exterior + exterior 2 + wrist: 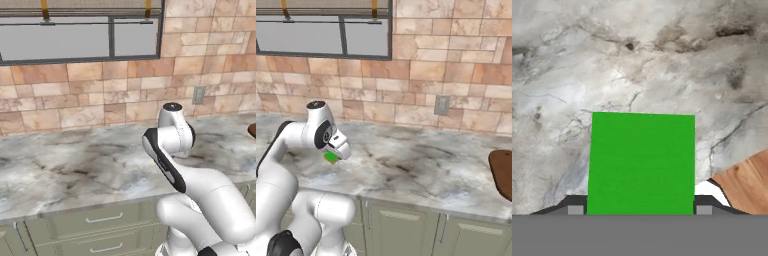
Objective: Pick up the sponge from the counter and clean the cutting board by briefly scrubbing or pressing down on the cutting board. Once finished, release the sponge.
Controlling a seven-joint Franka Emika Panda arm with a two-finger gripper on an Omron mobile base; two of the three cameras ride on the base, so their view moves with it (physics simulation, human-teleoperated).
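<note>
1. No brand, label or readable writing shows on any surface.
2. The sponge (642,162) sits between the two dark fingertips (575,206) of the gripper (641,207), one tip pressed to each side edge, so the gripper is clamped on the sponge. In the hand view its bright green top is a flat, plain rectangle, about as wide as it is tall.
3. In the right base view the sponge (331,157) shows as a small green patch under the white hand, just above the bench (421,170). Whether it touches the stone I cannot tell.
4. The cutting board (502,172) lies on the bench at the far right edge of the right base view, well apart from the sponge. It is dark reddish-brown wood with a rounded end, cut off by the frame. A sliver of its edge (252,131) shows in the left base view.
5. The bench is grey-white marbled stone with dark veins and smudges, over grey-green drawers (102,219) with pale bar handles.
6. The wall behind is tan and pink stone tile (456,70) carrying a grey outlet plate (442,105). A dark-framed window (80,40) sits above.
7. In the hand view's lower right corner lies a wedge of light orange wood grain (744,187).
</note>
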